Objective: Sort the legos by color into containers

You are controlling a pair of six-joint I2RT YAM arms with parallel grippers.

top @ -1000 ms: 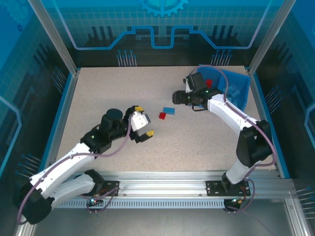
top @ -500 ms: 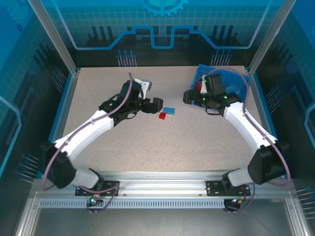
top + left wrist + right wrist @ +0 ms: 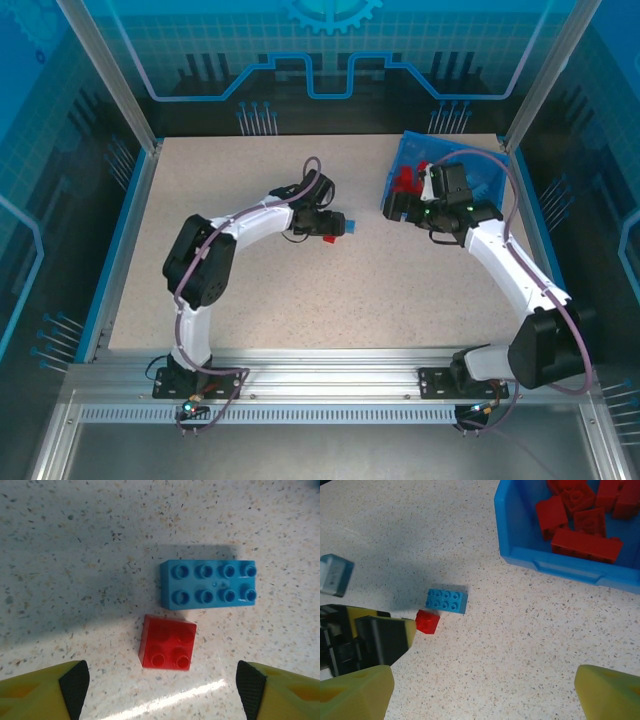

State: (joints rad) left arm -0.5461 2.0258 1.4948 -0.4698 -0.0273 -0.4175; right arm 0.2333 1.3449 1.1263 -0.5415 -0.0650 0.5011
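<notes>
A red two-by-two brick [image 3: 167, 641] lies on the speckled table, touching the near side of a light blue two-by-four brick [image 3: 207, 584]. My left gripper [image 3: 160, 695] hovers open just short of the red brick, its fingertips [image 3: 75, 685] wide to either side. From above, the left gripper [image 3: 328, 224] sits over the red brick [image 3: 329, 239] and blue brick [image 3: 347, 225]. My right gripper [image 3: 394, 207] is open and empty beside the left edge of the blue tray [image 3: 485, 165]. The right wrist view shows several red bricks [image 3: 580, 515] in the tray [image 3: 560, 569].
Open table lies between the two loose bricks [image 3: 446, 600] and the tray. The left gripper's finger [image 3: 385, 637] shows in the right wrist view, next to the red brick [image 3: 427, 621]. Blue frame walls enclose the table.
The left arm came down to the two loose bricks. The right gripper drew back from them toward the tray.
</notes>
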